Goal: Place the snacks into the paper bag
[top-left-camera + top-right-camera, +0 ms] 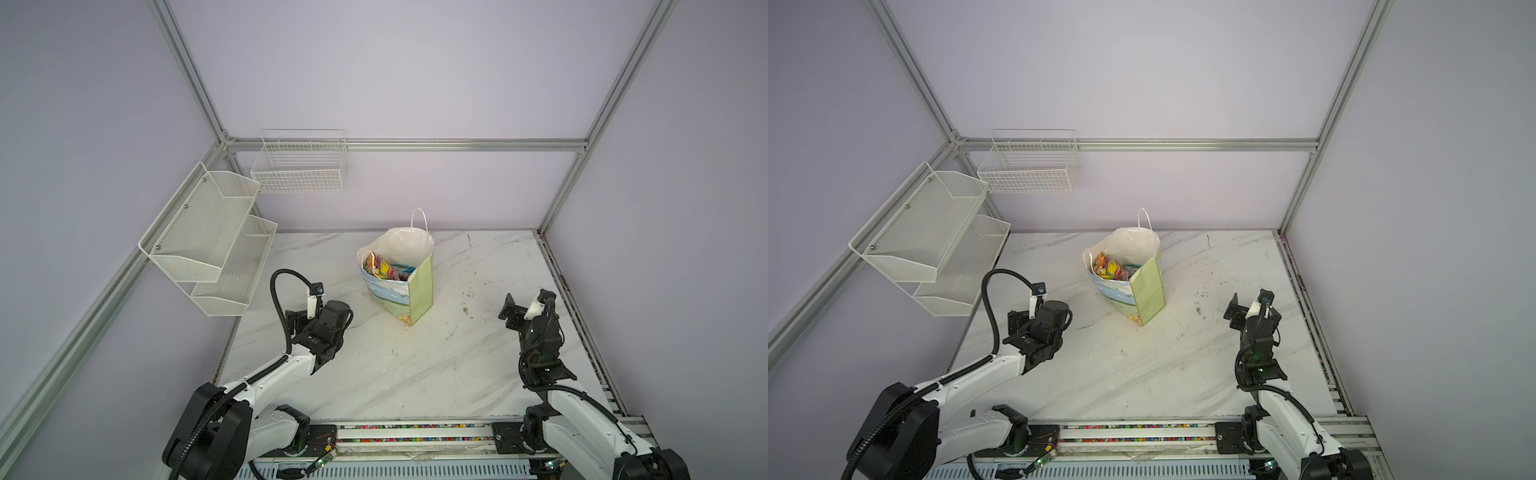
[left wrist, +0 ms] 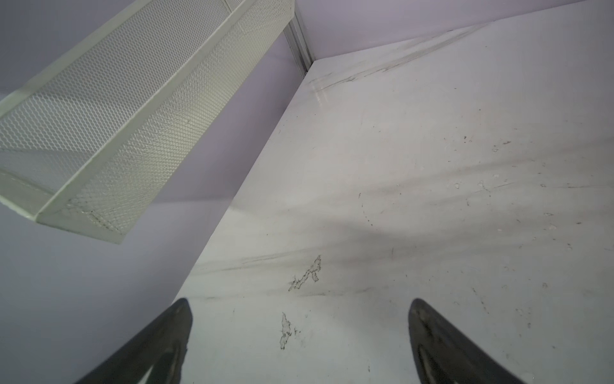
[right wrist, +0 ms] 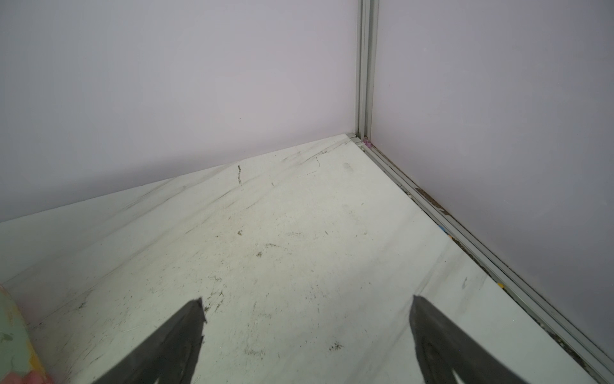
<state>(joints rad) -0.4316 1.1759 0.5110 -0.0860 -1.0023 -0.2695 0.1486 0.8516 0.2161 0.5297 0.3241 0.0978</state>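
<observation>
Bottom edge, both top views: slotted rail [image 1: 415,432] with coloured specks. Above it: white marble-look tabletop [image 1: 415,365], scuffed, with dark flecks and scratches. Left gripper [image 2: 299,302] at lower left, jaws spread wide over bare tabletop. Right gripper [image 3: 307,299] at lower right, likewise spread wide over bare tabletop. Frame centre: paper bag [image 1: 419,291] upright on tabletop, mouth open, snacks [image 1: 386,270] inside, count unclear. Left wall: two-tier mesh shelf [image 1: 208,241]. Back wall: wire basket [image 1: 299,166]. Lilac walls [image 1: 395,83], aluminium frame [image 1: 415,144].
</observation>
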